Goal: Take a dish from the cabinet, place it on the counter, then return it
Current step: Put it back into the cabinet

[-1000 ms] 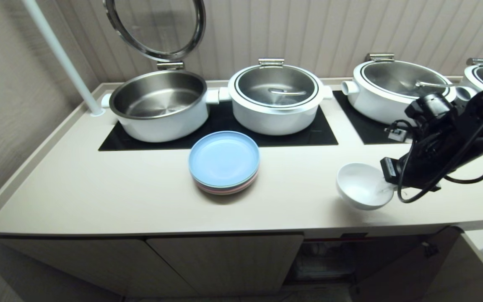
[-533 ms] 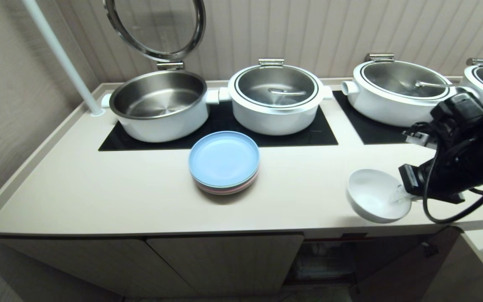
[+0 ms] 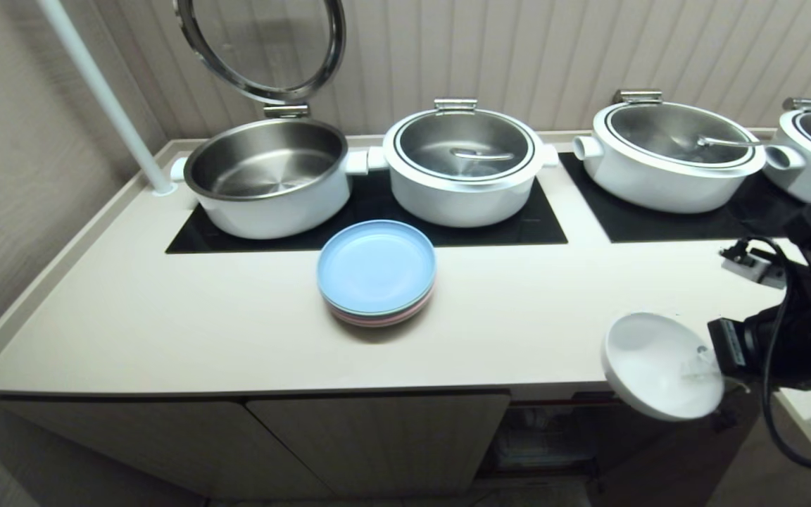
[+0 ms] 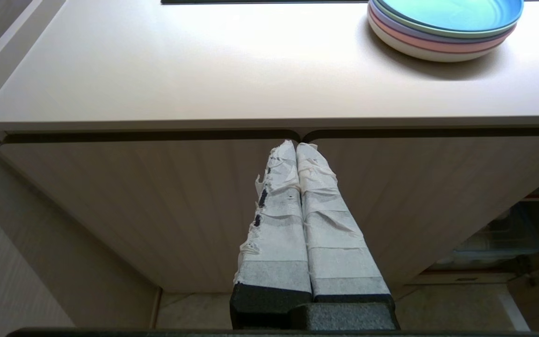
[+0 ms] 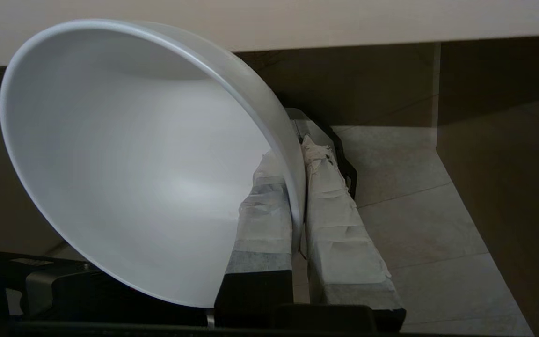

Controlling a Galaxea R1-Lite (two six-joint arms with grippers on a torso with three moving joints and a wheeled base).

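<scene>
**Right Gripper Held the White Dish by Its Rim**

The right gripper (image 3: 707,362) was pinched tight on the rim of the dish (image 3: 659,366). One taped finger (image 5: 265,220) sat inside the bowl and the other taped finger sat outside it, with the thin white wall squeezed between them. The dish was off the counter (image 3: 166,317). It hung in the air at the front edge of the counter, over on the robot's right, and part of it was past the edge and in front of the cabinet (image 3: 377,443). The dish was tipped, so its open side faced up and toward the camera on the robot's head. It was white and round, and nothing was in it.

The cabinet doors on the left were closed. The part of the cabinet just under the dish was open and dark inside.

The left gripper (image 4: 296,146) was down low in front of the closed cabinet doors. Its two taped fingers were pressed together and had hold of nothing.

On the counter sat a stack of flat plates (image 3: 376,271), with a blue one on top and pink ones under it. The stack was well apart from the dish. Behind the plates stood big white pots (image 3: 462,169) on black cooktop panels (image 3: 518,225). The pot on the left (image 3: 268,176) had its round lid (image 3: 261,46) standing up open.
</scene>
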